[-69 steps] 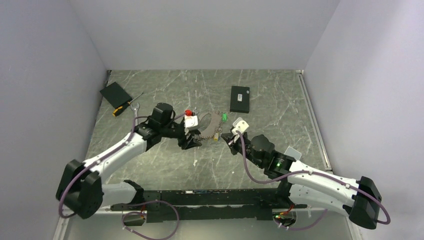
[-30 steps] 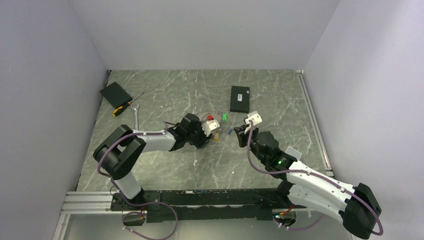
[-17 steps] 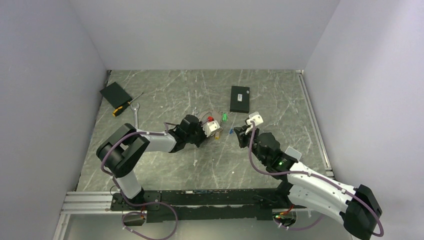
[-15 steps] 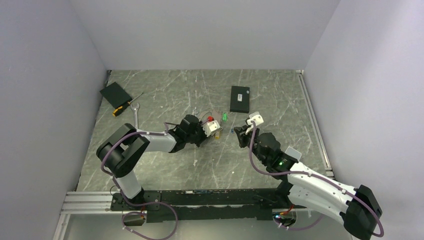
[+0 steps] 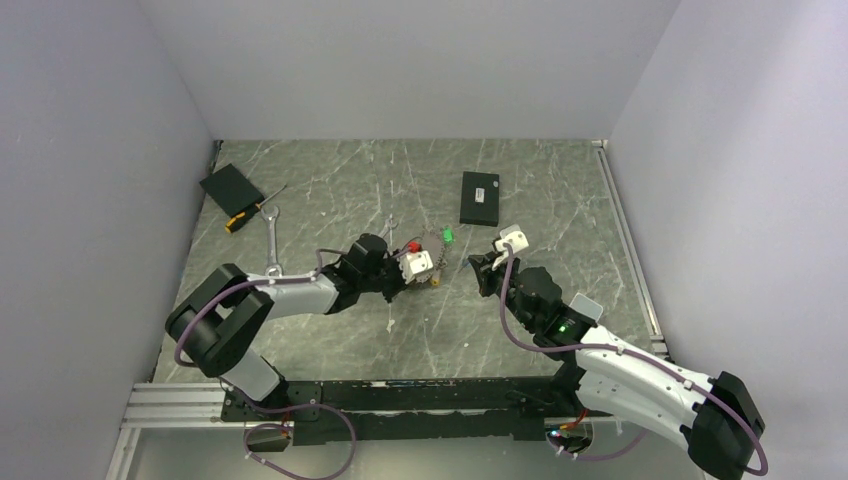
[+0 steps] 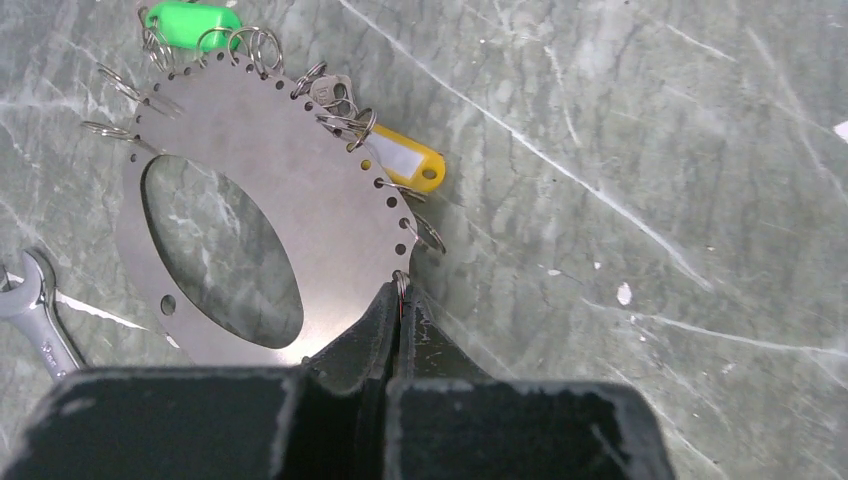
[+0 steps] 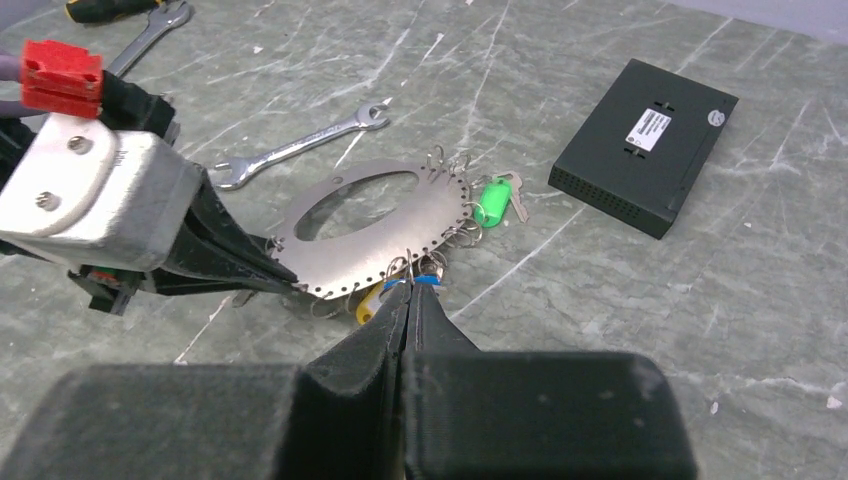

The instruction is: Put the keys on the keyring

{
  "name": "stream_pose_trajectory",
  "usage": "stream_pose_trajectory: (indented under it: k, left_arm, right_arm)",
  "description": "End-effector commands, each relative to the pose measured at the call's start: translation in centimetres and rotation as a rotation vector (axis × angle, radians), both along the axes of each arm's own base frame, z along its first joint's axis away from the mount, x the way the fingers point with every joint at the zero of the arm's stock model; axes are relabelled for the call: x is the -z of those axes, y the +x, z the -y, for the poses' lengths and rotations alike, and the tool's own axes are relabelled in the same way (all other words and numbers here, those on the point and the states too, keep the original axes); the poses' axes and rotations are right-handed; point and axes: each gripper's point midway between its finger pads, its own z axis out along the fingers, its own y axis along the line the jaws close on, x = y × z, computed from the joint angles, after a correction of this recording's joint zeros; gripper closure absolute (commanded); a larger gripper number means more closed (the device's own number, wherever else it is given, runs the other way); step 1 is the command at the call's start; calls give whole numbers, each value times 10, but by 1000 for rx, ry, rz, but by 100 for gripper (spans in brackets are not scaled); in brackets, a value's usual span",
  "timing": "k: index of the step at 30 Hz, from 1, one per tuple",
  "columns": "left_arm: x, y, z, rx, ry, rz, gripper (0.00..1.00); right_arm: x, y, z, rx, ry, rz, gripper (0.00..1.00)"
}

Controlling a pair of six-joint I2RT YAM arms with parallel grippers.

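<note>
Since left gripper [image 6: 400,300] is clamped shut on the keyring [image 6: 320,190] rim at mid table [image 5: 330,180] and right gripper [image 7: 410,295] is pinched shut on what looks like a blue-headed key [image 7: 425,283], brace the keyring steady and ease the key slowly onto a free split ring [image 6: 432,238].

Right gripper [image 7: 410,292]: fingers pressed together, tips in the air to the right of the keyring, with a blue speck beside them (too small to tell if it is pinched).
Keyring [image 7: 400,225]: flat silver oval plate with an oval cutout and a perforated rim.
Left gripper [image 7: 286,283]: black fingers closed on the plate's near-left edge.
Green-headed key [image 7: 492,200]: 1, at the plate's right rim.
Wrench [image 7: 300,148]: just behind the plate.
Black box [image 7: 645,145]: far right, well apart.
</note>
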Motion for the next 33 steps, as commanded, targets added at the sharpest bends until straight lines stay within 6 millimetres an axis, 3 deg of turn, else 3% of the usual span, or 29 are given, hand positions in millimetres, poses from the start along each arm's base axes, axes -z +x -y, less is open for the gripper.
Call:
stream_pose_trajectory:
  k: [1,4,7,10,14,20,26,33]
  left_arm:
    - [-18,-9,6,53,-64,30,100]
    - [-12,-9,4,22,-51,-12,87]
    - [-9,-12,0,6,-50,-33,61]
    - [-14,-14,-5,-19,-50,-28,50]
    - [-29,-13,-10,-60,-60,-52,52]
    - [-66,0,-12,-192,-159,-279,58]
    - [-50,-12,-8,-230,-97,-491,61]
    - [-37,-7,-5,-184,-33,-494,67]
  right_arm:
    - [-18,1,-4,-8,67,41,100]
    - [-19,1,-4,-8,66,41,100]
    - [-18,1,-5,-10,68,37,100]
    - [-17,1,-5,-9,67,35,100]
    - [-16,1,-5,-9,68,33,100]
    - [-15,1,-6,-13,73,30,100]
    - [-15,0,-7,-17,75,31,100]
    - [-16,-1,-7,-22,75,31,100]
